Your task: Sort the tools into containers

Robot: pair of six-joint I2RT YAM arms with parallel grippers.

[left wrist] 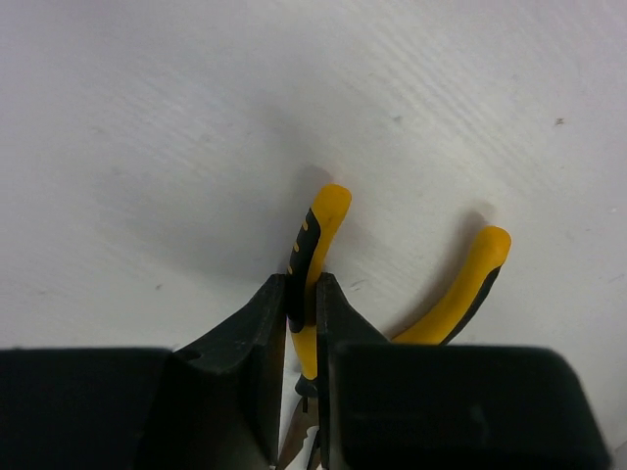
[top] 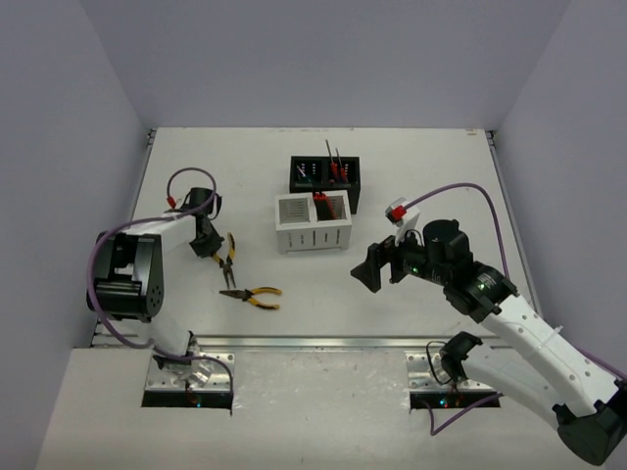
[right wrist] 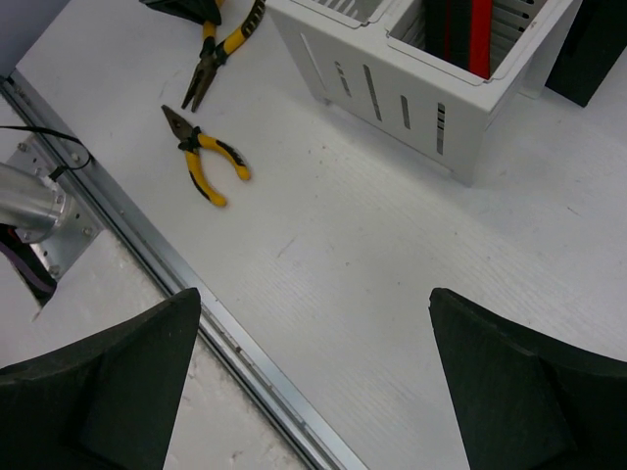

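Observation:
My left gripper [top: 208, 242] [left wrist: 302, 294] is shut on one yellow-and-black handle of a pair of pliers [top: 227, 257] [left wrist: 318, 230] lying on the table. The other handle [left wrist: 460, 289] splays out to the right, free. A second pair of pliers [top: 253, 295] [right wrist: 208, 162] lies just in front of it. The white slotted container [top: 313, 235] [right wrist: 392, 88] has red-and-black utility knives [top: 320, 203] [right wrist: 478, 39] in its right compartment. Behind it the black container [top: 325, 186] holds thin screwdrivers [top: 336, 166]. My right gripper [top: 375, 266] [right wrist: 313, 323] hovers open over bare table, right of the white container.
A metal rail [right wrist: 196, 294] runs along the table's near edge below my right gripper. Walls enclose the table at left, back and right. The purple cables [top: 446, 191] loop above both arms.

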